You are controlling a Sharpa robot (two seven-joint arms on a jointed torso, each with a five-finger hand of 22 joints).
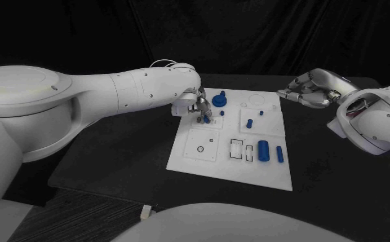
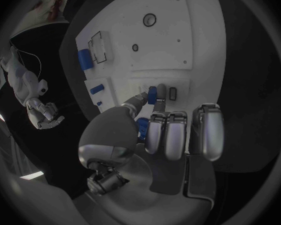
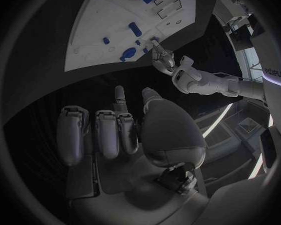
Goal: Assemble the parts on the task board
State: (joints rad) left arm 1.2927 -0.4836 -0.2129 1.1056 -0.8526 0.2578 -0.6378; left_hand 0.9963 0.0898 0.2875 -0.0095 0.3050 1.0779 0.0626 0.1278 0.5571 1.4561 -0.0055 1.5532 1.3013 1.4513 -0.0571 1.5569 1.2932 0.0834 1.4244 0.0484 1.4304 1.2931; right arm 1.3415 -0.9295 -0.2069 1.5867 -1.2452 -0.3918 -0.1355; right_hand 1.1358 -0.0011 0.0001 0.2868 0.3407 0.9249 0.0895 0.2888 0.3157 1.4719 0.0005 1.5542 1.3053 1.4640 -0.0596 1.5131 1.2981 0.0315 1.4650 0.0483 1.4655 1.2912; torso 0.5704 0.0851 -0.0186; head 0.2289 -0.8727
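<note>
The left robot hand [image 1: 195, 106] is reaching over the left edge of the task board [image 1: 213, 163], its fingertips [image 2: 160, 91] pinching a small blue part [image 2: 152, 94] above the board's surface, beside a small rectangular slot. The right robot hand [image 1: 310, 92] is hovering over the counter [image 1: 122, 157] off the board's far right corner, holding nothing, fingers loosely curled and apart. Other blue parts are lying on the board: a large cylinder [image 1: 263, 151] and a slimmer one [image 1: 279, 154] toward its near right side, and a round knob [image 1: 219, 101] near its far left corner.
</note>
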